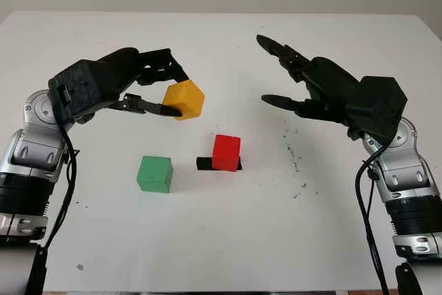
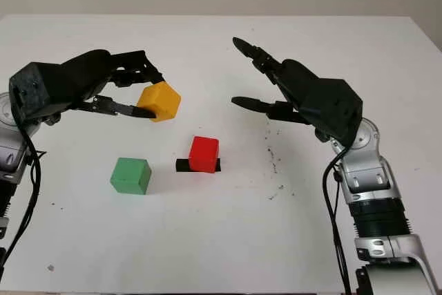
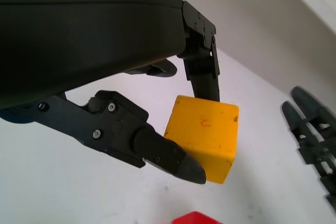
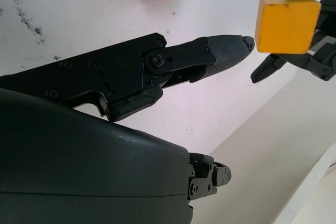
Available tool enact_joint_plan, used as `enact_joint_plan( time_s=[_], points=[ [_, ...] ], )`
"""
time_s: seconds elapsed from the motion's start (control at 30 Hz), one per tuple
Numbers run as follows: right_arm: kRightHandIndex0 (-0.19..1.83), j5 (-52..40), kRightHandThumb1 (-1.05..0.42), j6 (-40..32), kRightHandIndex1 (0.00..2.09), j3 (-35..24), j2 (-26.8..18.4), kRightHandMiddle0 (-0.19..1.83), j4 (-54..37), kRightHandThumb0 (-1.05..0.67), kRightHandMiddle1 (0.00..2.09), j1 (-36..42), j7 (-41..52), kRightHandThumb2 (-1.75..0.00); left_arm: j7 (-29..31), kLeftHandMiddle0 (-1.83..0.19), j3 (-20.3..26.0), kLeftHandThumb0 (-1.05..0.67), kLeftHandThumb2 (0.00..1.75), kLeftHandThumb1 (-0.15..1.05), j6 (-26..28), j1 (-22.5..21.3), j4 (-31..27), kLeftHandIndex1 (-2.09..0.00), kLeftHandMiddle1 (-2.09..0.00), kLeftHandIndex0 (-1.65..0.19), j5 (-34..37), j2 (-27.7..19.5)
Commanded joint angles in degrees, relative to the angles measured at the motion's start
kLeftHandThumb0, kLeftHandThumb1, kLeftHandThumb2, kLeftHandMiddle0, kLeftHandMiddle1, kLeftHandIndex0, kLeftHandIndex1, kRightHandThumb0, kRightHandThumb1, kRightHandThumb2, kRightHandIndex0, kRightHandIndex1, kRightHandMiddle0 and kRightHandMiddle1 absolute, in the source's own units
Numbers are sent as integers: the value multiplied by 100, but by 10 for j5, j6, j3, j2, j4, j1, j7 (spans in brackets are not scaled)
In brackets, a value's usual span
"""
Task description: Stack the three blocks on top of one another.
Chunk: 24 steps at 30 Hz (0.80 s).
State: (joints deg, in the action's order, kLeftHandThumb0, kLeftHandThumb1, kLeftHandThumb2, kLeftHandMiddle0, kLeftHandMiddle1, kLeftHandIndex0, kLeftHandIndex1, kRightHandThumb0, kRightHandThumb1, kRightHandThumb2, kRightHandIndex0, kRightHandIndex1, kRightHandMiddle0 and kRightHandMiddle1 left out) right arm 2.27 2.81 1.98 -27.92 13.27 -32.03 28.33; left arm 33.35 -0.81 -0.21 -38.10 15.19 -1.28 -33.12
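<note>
The left hand (image 1: 155,91) grips the yellow block (image 1: 184,99) in the air above the bench (image 1: 228,240), over the red block (image 1: 226,153) and green block (image 1: 155,174) mid-bench, while the right hand (image 1: 293,77) hovers open opposite.

The yellow block (image 1: 184,99) is a plain cube, tilted with one corner down, held clear above the table, up and left of the red one. The red block (image 1: 226,152) stands upright near the table's middle on a short black strip (image 1: 202,164). The green block (image 1: 154,174) sits flat on the table, left of the red and slightly nearer, apart from it
</note>
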Motion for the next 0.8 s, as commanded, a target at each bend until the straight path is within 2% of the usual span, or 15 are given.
enact_joint_plan(
  time_s=[0.0,0.1,0.23,0.33,0.63,0.77],
  points=[
    [-17,-2,-105,5,5,-6,1,4,-4,-71,5,4,-2,-17,-14,-31,19,-42,6,103,23,12,-22,-161,-4,-28,31,31],
    [-16,0,-105,10,6,-5,-1,4,-3,-72,5,5,-3,-18,-21,-29,20,-45,6,104,51,24,-44,-165,-3,-29,56,57],
    [-17,3,-105,5,5,-6,-6,4,-8,-72,5,5,-3,-18,1,-28,-6,-42,6,104,22,37,-54,-166,-3,-27,46,62],
    [-17,3,-105,0,5,-7,-7,4,-11,-72,5,5,-4,-18,12,-30,-29,-40,5,103,34,35,-70,-167,-4,-29,25,58],
    [-16,8,-105,7,6,-5,-4,4,-11,-71,6,6,-12,-20,62,-34,-91,-37,4,97,118,-15,-137,-166,-6,-32,-50,29],
    [-15,19,-105,30,6,-2,0,3,-8,-75,5,8,-25,-39,80,-36,-114,-36,5,97,120,-48,-152,-165,-7,-30,-91,13]
  ],
)
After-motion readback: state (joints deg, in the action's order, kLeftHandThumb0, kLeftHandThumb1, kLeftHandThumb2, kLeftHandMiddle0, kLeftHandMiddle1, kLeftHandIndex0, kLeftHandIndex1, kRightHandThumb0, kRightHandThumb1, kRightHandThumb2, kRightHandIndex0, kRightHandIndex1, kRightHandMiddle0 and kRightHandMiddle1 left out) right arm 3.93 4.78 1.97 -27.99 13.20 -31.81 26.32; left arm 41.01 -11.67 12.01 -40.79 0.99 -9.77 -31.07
